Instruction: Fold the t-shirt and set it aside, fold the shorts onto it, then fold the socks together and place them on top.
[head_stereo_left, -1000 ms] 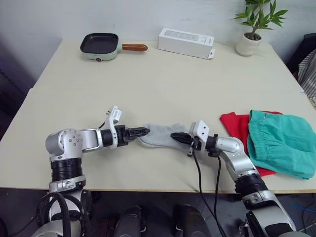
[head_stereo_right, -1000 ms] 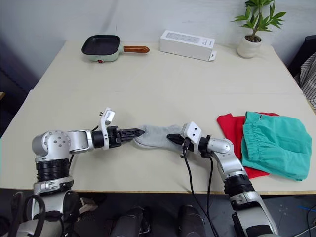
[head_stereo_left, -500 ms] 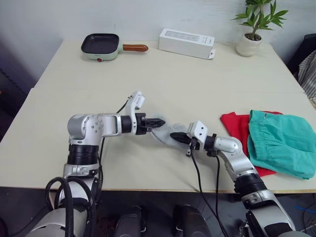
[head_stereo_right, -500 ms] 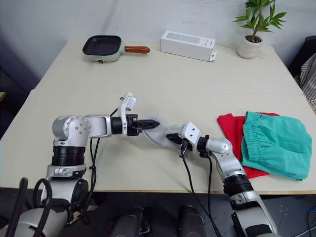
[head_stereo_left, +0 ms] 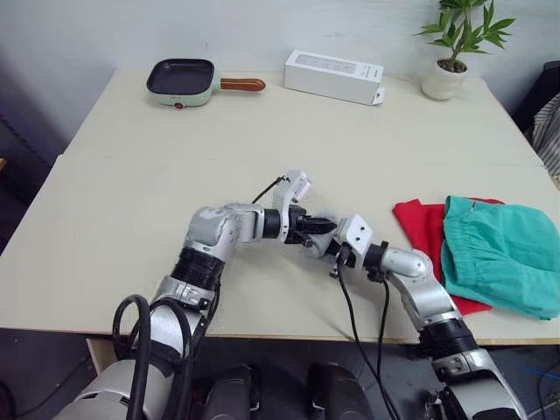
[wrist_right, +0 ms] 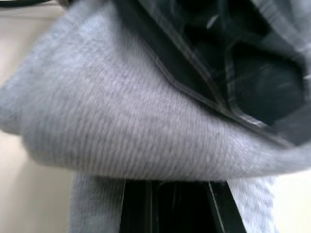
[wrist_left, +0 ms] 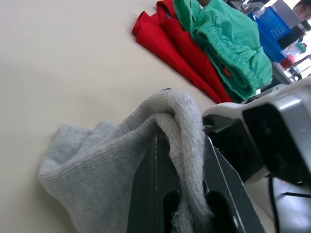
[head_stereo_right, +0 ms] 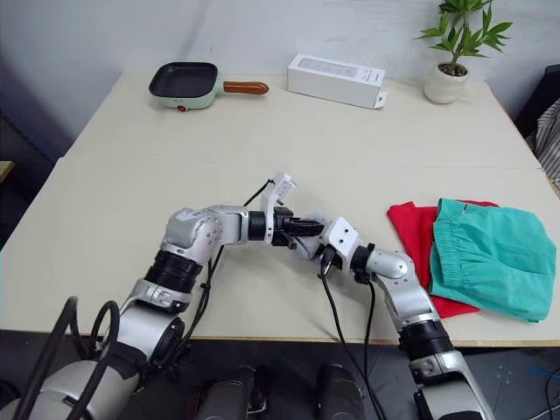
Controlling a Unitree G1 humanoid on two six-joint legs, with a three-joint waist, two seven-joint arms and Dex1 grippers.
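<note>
Near the front edge of the table (head_stereo_left: 131, 192), both grippers meet at the bunched grey socks (wrist_left: 112, 160): the left gripper (head_stereo_left: 317, 227) is clamped on one end, the right gripper's shut fingers lie under the folded-over part. The shorts (head_stereo_left: 503, 254) lie folded on the t-shirt (head_stereo_left: 418, 223), well apart to the right.

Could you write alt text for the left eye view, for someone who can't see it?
Two robot grippers, left and right, meet at the middle of a beige table, the left pinching grey socks folded over the right's shut fingers. To the robot's right lie teal shorts on a folded red t-shirt; a small pan, a white box and a potted plant stand along the far edge.
</note>
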